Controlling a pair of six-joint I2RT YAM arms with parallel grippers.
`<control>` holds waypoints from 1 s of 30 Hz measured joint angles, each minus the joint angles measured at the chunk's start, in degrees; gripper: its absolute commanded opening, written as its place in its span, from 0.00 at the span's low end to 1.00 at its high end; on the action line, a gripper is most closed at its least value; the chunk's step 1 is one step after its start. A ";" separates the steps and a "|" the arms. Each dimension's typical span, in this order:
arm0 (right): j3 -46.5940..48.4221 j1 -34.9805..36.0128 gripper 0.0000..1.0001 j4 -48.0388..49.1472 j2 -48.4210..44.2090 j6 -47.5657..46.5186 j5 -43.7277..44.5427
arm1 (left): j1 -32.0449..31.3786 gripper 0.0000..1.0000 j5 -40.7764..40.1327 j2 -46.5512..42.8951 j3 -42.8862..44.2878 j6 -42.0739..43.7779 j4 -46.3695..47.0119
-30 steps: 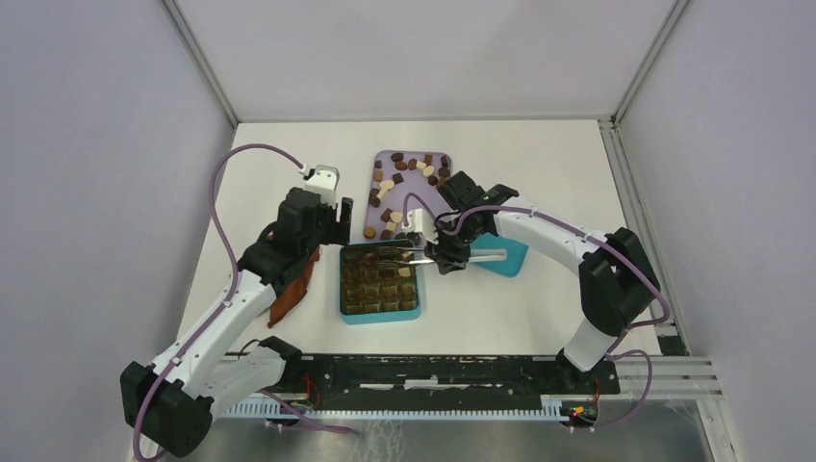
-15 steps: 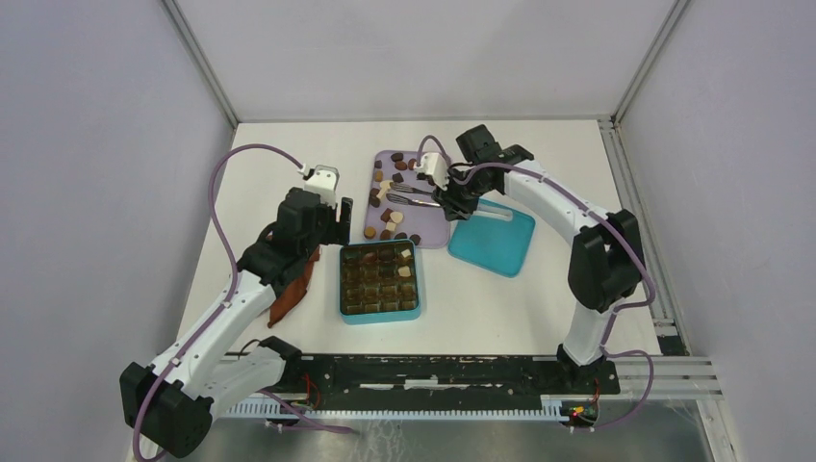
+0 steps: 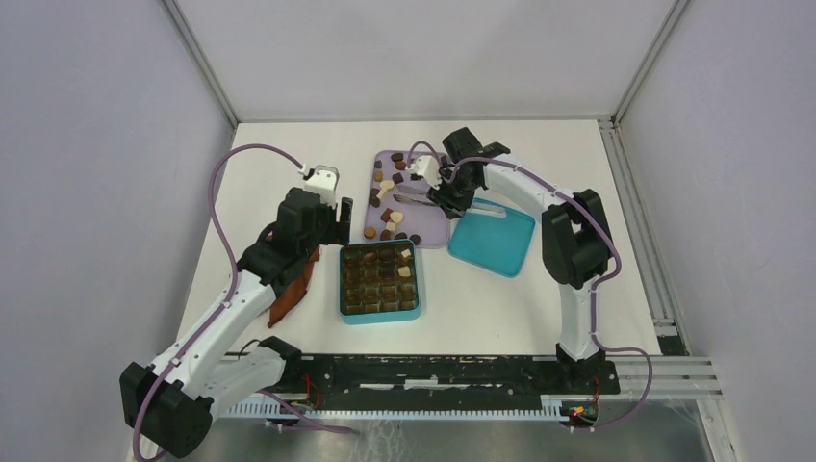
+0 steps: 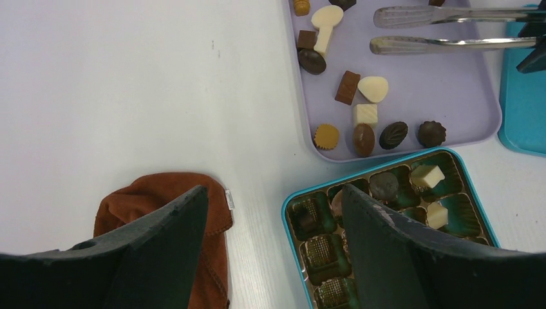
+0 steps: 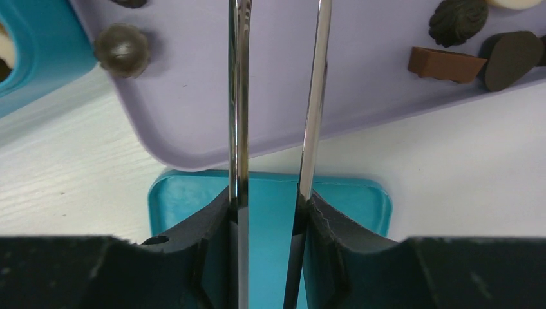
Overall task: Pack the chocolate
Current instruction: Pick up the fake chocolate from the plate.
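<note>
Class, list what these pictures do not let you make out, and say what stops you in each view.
Right wrist view: the tongs run off the top edge; their tips and any load are cut off.
Left wrist view: the left tool covers the near cells of the box and part of the cloth.
Top view: the chocolates are too small to show fine detail.

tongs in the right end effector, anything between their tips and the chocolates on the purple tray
Nothing visible does. The tongs, gripped by the right end effector, hang over bare lavender tray, with the chocolates lying uncovered near their tips. The teal box is open, its lid set aside.
</note>
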 measured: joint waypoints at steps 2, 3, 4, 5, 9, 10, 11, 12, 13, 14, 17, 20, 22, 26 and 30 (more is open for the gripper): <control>1.51 -0.61 0.41 0.00 1.40 0.55 0.70 | 0.00 0.81 0.02 0.00 0.00 0.00 -0.02; 2.21 -0.92 0.41 0.00 1.99 0.76 0.98 | 0.00 0.81 0.02 0.00 0.00 0.00 0.00; 3.10 -1.31 0.41 -0.02 2.71 1.03 1.29 | 0.00 0.81 0.02 0.00 0.00 0.00 -0.02; 3.91 -1.62 0.41 -0.04 3.37 1.16 1.49 | 0.00 0.81 0.02 0.00 0.00 0.00 -0.02; 8.04 -2.51 0.41 -0.17 6.69 1.88 2.27 | 0.00 0.81 0.04 0.00 0.00 0.00 -0.02; 8.98 -2.60 0.41 -0.20 7.48 2.10 2.34 | 0.00 0.81 0.02 0.00 0.00 0.00 -0.02; 10.12 -2.60 0.41 -0.44 8.41 2.40 2.36 | 0.00 0.81 0.04 0.02 0.00 0.00 -0.02; 11.10 -2.58 0.41 -0.48 9.27 2.64 2.27 | 0.00 0.81 0.04 0.02 0.00 0.00 -0.02; 12.11 -2.54 0.41 -0.52 10.10 2.93 2.23 | 0.00 0.81 0.04 0.02 0.00 0.00 -0.02; 12.87 -2.49 0.41 -0.50 10.84 3.10 2.19 | 0.00 0.81 0.04 0.02 0.00 0.00 -0.02; 14.43 -2.45 0.41 -0.68 12.55 3.65 2.19 | 0.00 0.81 0.04 0.02 0.00 0.00 0.00; 15.17 -2.36 0.42 -0.92 13.51 4.09 2.08 | 0.00 0.81 0.04 0.02 0.00 0.00 -0.02; 15.58 -2.34 0.42 -1.11 13.94 4.37 1.97 | 0.00 0.81 0.07 0.13 0.00 0.00 -0.02; 17.20 -2.34 0.43 -1.75 15.12 4.76 1.53 | 0.00 0.81 0.09 0.35 0.00 0.00 -0.02; 19.15 -2.32 0.44 -2.03 16.48 5.38 1.29 | 0.00 0.81 0.09 0.39 0.00 0.00 -0.02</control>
